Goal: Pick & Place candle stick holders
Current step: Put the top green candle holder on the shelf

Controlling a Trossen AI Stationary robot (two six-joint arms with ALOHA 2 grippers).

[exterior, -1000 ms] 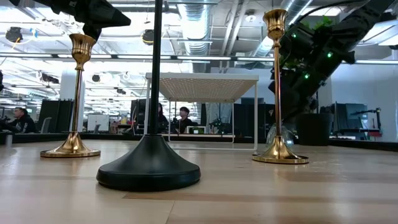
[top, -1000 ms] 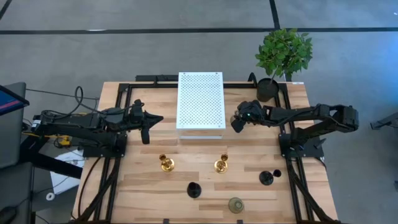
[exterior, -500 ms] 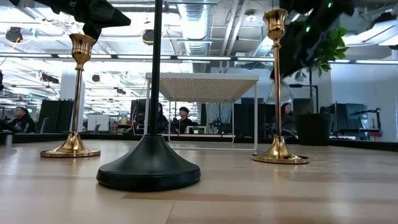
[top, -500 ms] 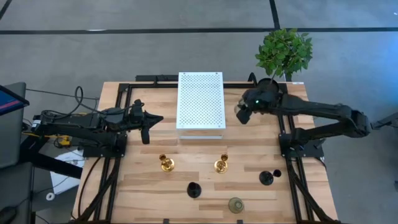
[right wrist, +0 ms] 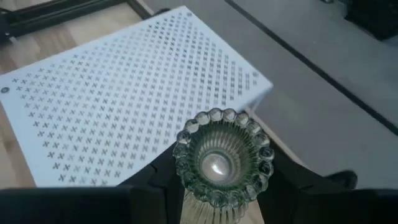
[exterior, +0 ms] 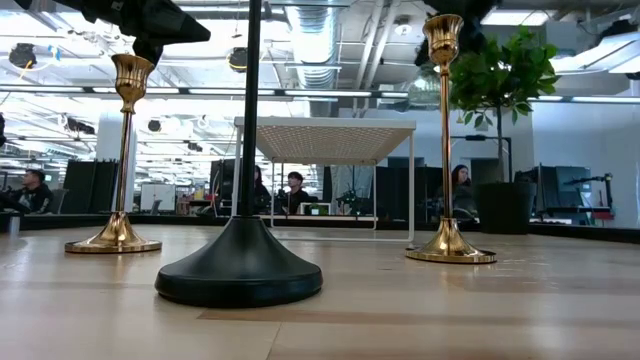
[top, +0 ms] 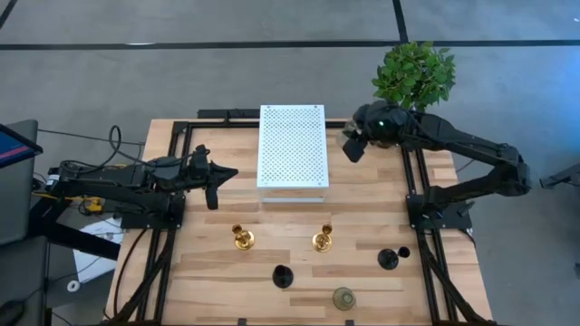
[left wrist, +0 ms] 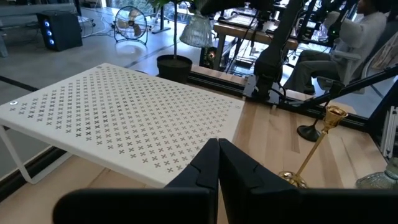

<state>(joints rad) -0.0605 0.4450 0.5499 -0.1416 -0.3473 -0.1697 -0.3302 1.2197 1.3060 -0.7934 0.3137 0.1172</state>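
Right gripper [top: 353,145]: closed on a grey-green glass candle stick holder [right wrist: 222,155], seated upright between the fingers. Over the last second it rose and swung from centre right toward the upper right of the high view, beside the white perforated shelf [top: 292,145]; placement likely next. Left gripper [top: 212,186]: shut, empty, idle at centre left. Remaining holders: lower centre of the table [top: 181,290].

Right tool [top: 353,145] raised, clamped on load; left tool [top: 213,187] closed, idle.
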